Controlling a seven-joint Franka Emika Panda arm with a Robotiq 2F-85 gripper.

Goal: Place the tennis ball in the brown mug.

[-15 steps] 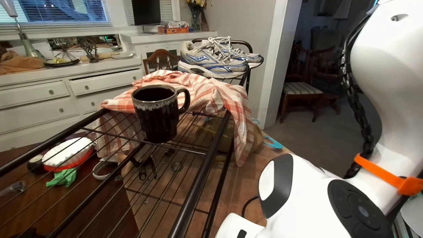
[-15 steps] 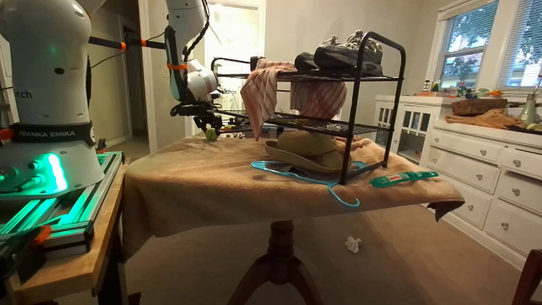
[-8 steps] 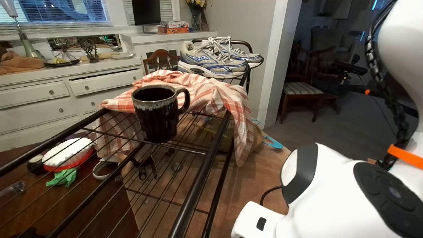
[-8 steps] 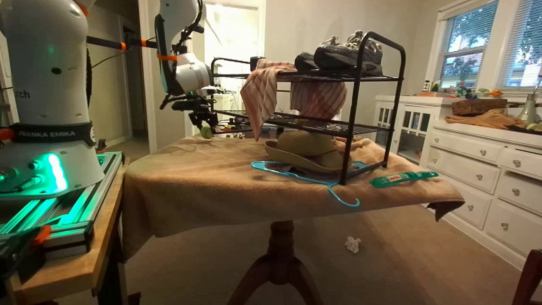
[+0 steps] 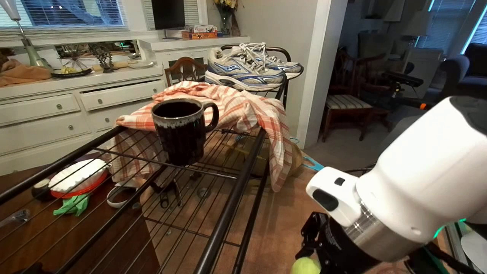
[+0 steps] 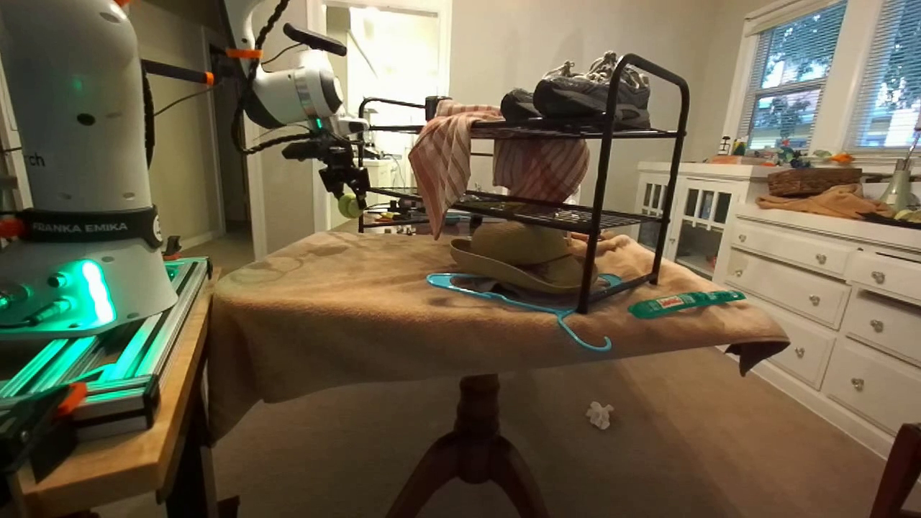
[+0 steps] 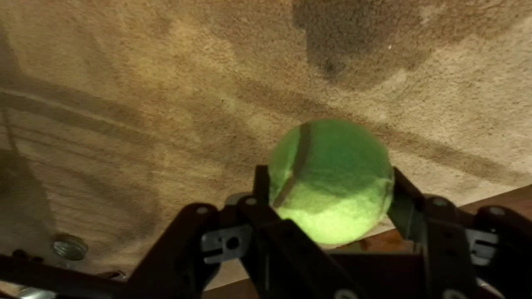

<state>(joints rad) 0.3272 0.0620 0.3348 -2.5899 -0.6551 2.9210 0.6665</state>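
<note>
My gripper (image 7: pixel 331 185) is shut on the tennis ball (image 7: pixel 336 155), with a finger on each side of it. The ball is yellow-green and fuzzy. In an exterior view the ball (image 6: pixel 350 206) hangs above the towel-covered table, held by the gripper (image 6: pixel 352 187), beside the end of the rack. It also shows at the bottom edge of an exterior view (image 5: pixel 305 265), partly cut off. The brown mug (image 5: pixel 180 135) stands upright on the rack's top shelf, dark and glossy, its handle to the right there. The mug's inside looks dark; its bottom is hidden.
The black wire rack (image 5: pixel 229 209) rises beside the gripper. A red-white checked cloth (image 5: pixel 251 110) lies behind the mug and hangs over the shelf. Shoes (image 5: pixel 243 72) stand at the shelf's far end. A hat (image 6: pixel 518 248) and a blue hanger (image 6: pixel 496 293) lie below.
The gripper has risen with the ball in it and shifted slightly away from the rack. The wrist has turned, and gripper and ball have come into an exterior view's lower right. The mug has not moved.
</note>
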